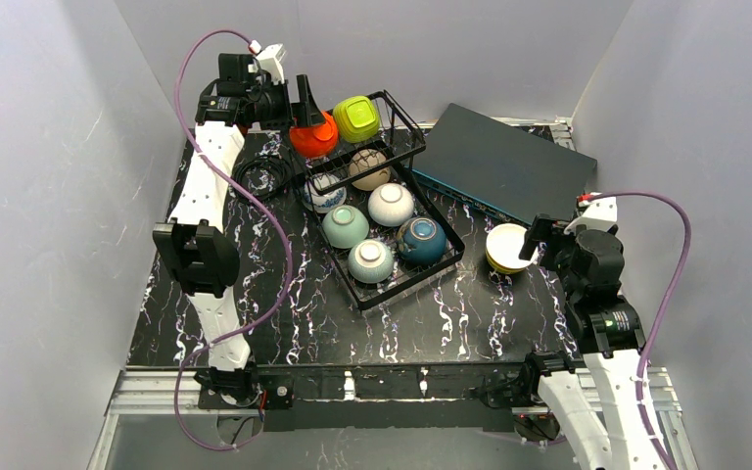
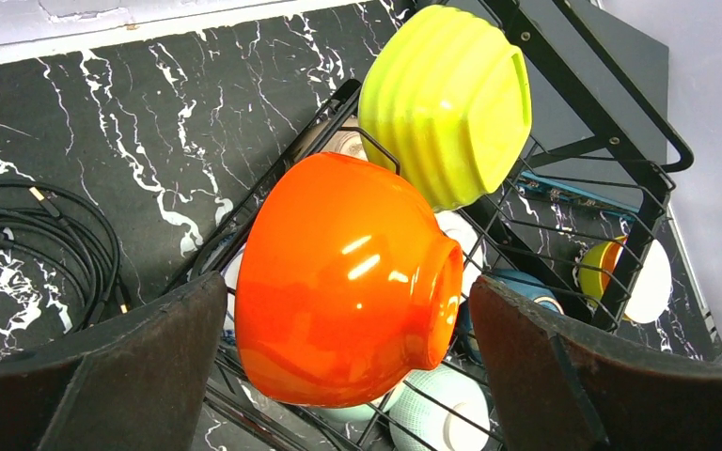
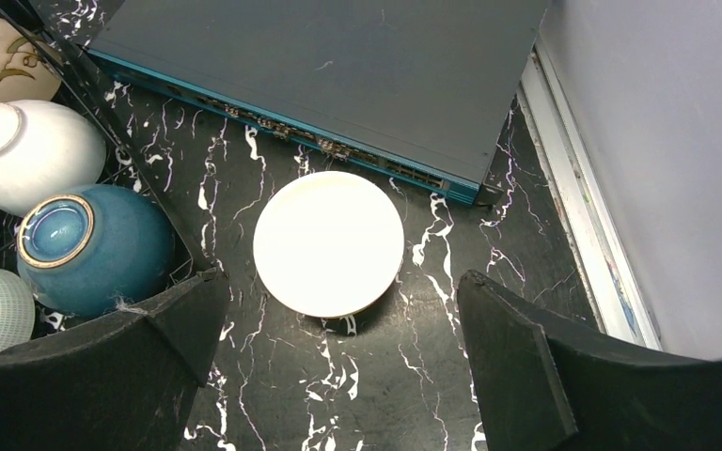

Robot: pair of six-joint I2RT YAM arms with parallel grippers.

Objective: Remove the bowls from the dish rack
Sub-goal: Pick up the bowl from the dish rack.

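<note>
Jaws of my left pincer point(image 2: 346, 287) stand open, one finger on each side of the glossy orange plastic bowl point(image 2: 338, 272), which lies tilted on the raised tier of the black wire dish rack point(image 1: 411, 282). Risk: on closing, the smooth curved wall may slip, or nudge the ribbed lime-green bowl point(image 2: 442, 103) just beside it. My right pincer point(image 3: 340, 282) hangs open above the white-lined round bowl point(image 3: 328, 242) on the black marble-patterned table point(image 3: 338, 395).
</note>
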